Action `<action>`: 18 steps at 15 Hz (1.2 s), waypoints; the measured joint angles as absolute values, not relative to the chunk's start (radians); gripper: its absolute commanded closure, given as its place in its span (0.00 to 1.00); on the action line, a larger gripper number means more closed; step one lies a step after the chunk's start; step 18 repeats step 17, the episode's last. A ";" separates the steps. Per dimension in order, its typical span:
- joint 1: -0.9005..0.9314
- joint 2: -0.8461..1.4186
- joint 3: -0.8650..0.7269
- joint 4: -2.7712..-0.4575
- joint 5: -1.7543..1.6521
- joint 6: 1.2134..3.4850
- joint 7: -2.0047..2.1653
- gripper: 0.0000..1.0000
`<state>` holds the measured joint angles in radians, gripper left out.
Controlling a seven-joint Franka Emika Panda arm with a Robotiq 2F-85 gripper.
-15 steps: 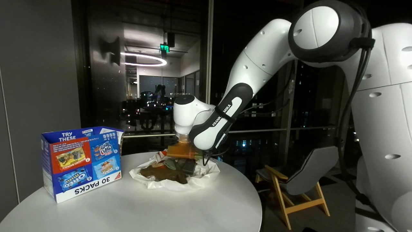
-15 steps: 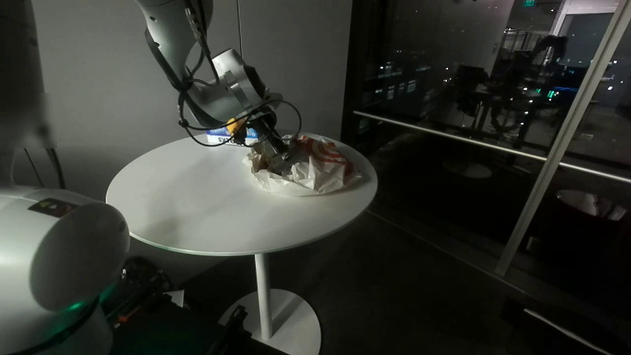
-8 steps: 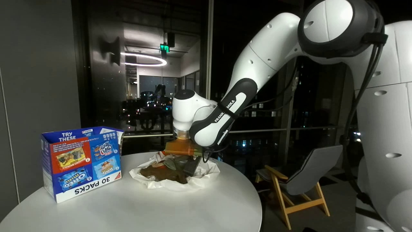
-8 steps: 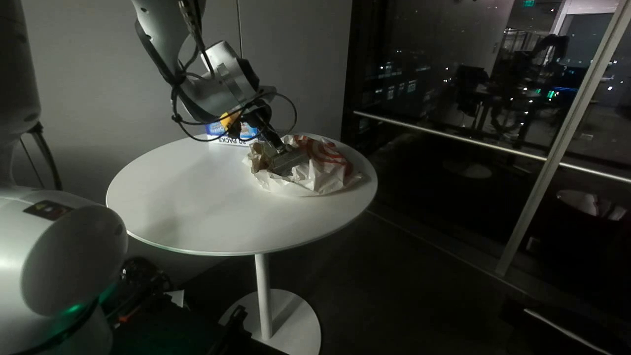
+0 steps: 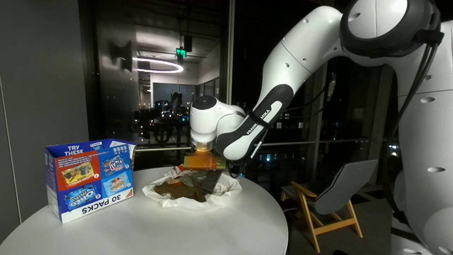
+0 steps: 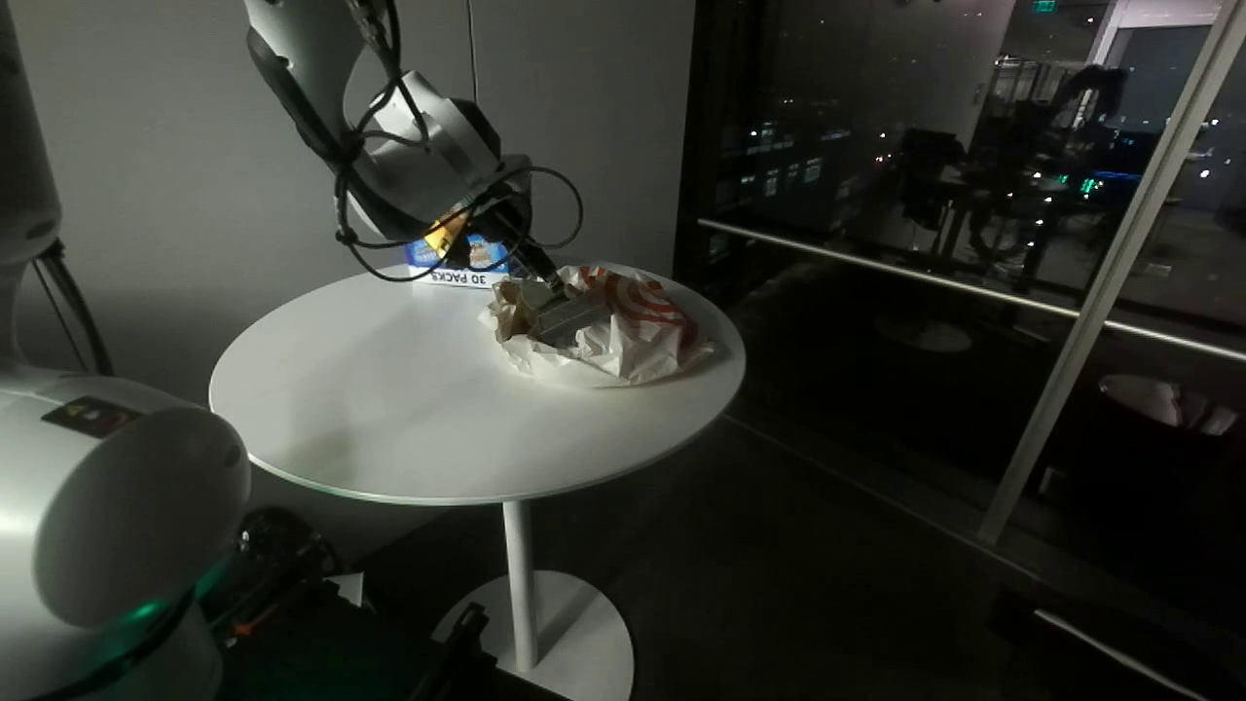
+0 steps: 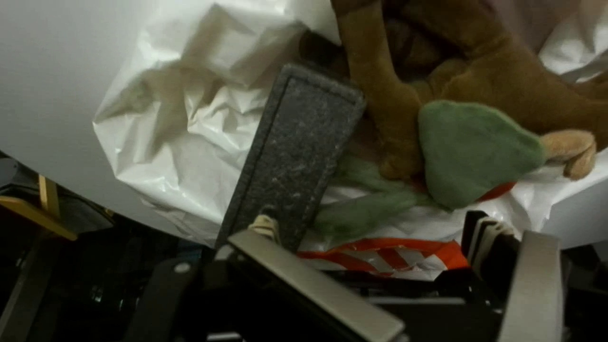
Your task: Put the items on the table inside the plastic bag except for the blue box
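The white plastic bag [image 5: 226, 199] with red marks lies crumpled and spread on the round table; it also shows in the wrist view [image 7: 161, 142]. A grey felt block [image 7: 294, 147] lies tilted on the bag's mouth, also seen in both exterior views [image 5: 211, 181] [image 6: 574, 319]. A brown plush toy [image 7: 503, 90] and a green plush piece [image 7: 475, 147] lie beside it in the bag's opening. My gripper [image 7: 373, 230] is open and empty above the bag. Its left finger overlaps the block's near end; touching cannot be told. The blue box [image 5: 95, 177] stands apart on the table.
The round white table [image 6: 389, 419] has its edge just beyond the bag. The blue box also shows behind the arm in an exterior view [image 6: 458, 277]. A chair [image 5: 329, 191] stands past the table. Cables [image 6: 365, 243] loop loosely around the wrist.
My gripper has moved up a little above the bag. The grey block stays on the bag, now more tilted and more exposed. The blue box has not moved.
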<state>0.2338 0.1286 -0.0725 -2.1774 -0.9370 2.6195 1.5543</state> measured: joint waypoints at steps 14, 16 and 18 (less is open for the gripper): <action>0.139 -0.157 0.053 -2.439 -0.509 2.580 1.287 0.00; 0.139 -0.173 0.055 -2.466 -0.445 2.580 1.226 0.00; 0.139 -0.174 0.056 -2.470 -0.441 2.580 1.221 0.00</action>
